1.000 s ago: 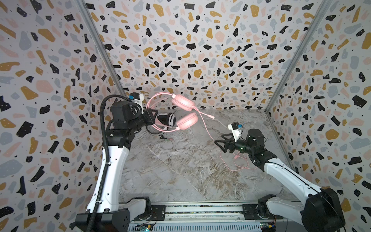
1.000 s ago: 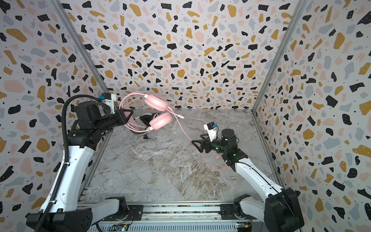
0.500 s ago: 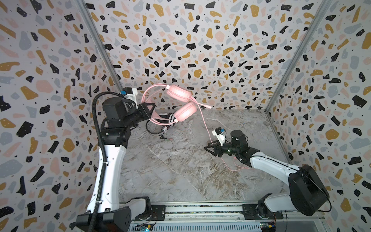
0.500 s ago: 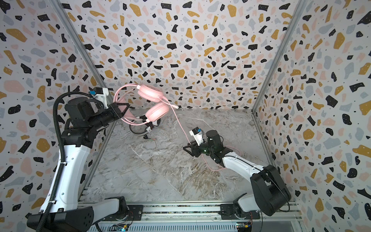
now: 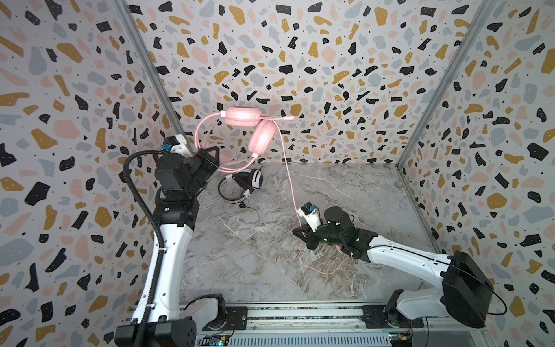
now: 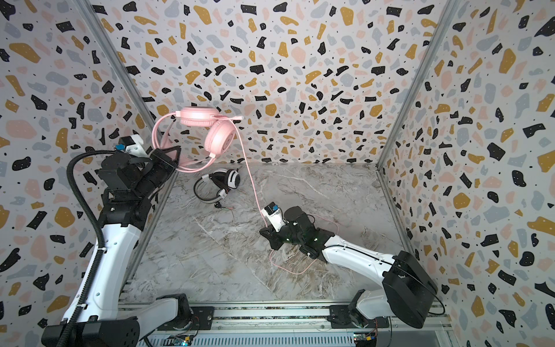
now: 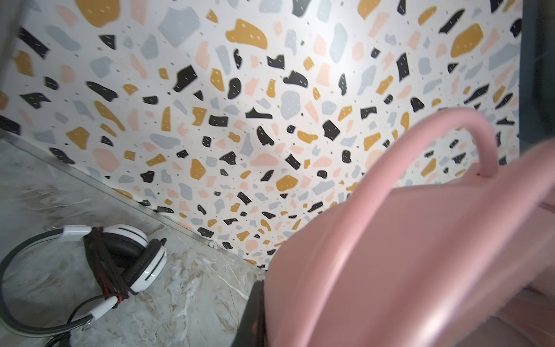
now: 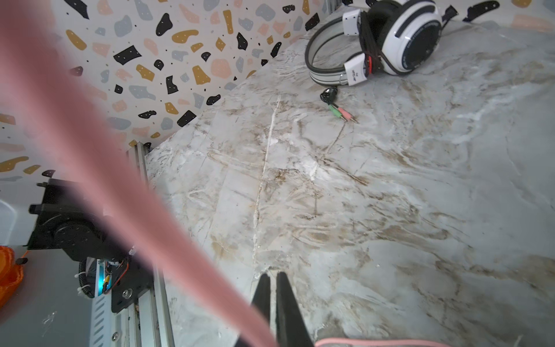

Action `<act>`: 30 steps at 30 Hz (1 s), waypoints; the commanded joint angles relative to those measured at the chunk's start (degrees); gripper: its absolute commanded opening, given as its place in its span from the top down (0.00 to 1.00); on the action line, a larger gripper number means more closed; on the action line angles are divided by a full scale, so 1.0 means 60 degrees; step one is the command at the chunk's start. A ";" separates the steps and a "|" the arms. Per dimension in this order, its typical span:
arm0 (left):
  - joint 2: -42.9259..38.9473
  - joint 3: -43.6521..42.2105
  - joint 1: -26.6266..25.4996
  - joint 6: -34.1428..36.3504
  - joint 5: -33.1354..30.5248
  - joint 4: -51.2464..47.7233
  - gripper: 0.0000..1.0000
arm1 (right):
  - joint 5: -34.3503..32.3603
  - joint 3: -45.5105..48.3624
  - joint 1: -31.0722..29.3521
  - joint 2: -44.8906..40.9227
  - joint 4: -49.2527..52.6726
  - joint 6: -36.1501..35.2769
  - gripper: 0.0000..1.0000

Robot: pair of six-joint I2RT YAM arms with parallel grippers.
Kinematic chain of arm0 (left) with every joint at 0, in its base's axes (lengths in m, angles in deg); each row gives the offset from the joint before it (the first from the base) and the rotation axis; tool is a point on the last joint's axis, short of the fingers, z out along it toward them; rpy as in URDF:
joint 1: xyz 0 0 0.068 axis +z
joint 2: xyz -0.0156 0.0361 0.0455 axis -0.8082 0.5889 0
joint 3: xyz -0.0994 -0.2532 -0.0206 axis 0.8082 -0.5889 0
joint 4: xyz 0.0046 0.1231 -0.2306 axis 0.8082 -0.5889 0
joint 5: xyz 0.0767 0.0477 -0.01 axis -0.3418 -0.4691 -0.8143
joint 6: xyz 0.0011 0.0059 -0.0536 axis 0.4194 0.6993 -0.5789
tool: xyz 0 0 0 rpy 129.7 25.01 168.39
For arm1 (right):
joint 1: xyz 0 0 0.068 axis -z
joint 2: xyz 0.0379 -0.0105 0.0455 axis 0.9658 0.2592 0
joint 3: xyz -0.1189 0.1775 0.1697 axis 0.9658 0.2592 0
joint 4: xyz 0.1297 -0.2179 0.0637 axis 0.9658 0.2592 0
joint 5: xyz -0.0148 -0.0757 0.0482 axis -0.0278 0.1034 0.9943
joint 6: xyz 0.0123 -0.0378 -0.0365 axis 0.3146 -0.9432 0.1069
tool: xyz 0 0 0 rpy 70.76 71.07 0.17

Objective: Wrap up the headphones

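1. Terrazzo-speckled walls (image 5: pixel 300 45) box in the grey-veined marble tabletop (image 5: pixel 345 192), and my arms have little room at the back left corner.
2. My left pincer (image 5: pixel 211 154) is clamped on the headband of the all-pink over-ear headset (image 5: pixel 255 132), holding it high off the marble near the back wall.
3. My right pincer (image 5: pixel 301 237) is closed low over the tabletop. The thin pink cable (image 5: pixel 289 186) runs down into it, and the slack lies looped on the marble beyond.
4. In the right wrist view my fingertips (image 8: pixel 262 293) meet with nothing between them, and the cable crosses nearer their root. I judge it may slide free when I pull.
5. Pulling too hard could twist the headset in my left grip or strain the cable at the earcup.
6. The white-and-black headset (image 5: pixel 243 186), its cable bundled round it, lies beneath the pink one, where a swinging loop could snag it.
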 commanded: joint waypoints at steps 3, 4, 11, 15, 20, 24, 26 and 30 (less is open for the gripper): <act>-0.0597 0.0081 0.0048 -0.0930 -0.2008 0.1177 1.00 | -0.1776 -0.1303 -0.0883 -0.0190 0.2074 -0.0564 0.91; -0.0527 0.0093 0.0037 -0.0832 -0.1867 0.1106 1.00 | -0.1905 -0.1554 -0.0965 -0.0179 0.2376 -0.0652 0.91; -0.0178 -0.0250 -0.0150 0.1008 -0.2106 -0.0080 1.00 | -0.2115 -0.4766 -0.1324 0.0825 0.5570 -0.1766 0.91; -0.0034 -0.0627 -0.0669 0.1567 -0.2712 -0.0319 1.00 | -0.2472 -0.7263 -0.1691 0.1828 0.7799 -0.2548 0.91; 0.0476 -0.0114 -0.1808 0.2673 -0.3387 -0.1058 1.00 | -0.2817 -0.9611 -0.1890 0.2676 0.9635 -0.3054 0.91; 0.0872 0.0206 -0.2354 0.3446 -0.3909 -0.1566 1.00 | -0.2815 -1.2122 -0.1885 0.3824 1.1746 -0.3368 0.91; 0.0987 0.0272 -0.2483 0.3556 -0.3585 -0.1610 1.00 | -0.2460 -1.2616 -0.1855 0.3856 1.1683 -0.3377 0.92; 0.1160 0.0214 -0.2939 0.3828 -0.2994 -0.1591 1.00 | -0.1952 -1.4141 -0.1635 0.4323 1.1802 -0.3362 0.92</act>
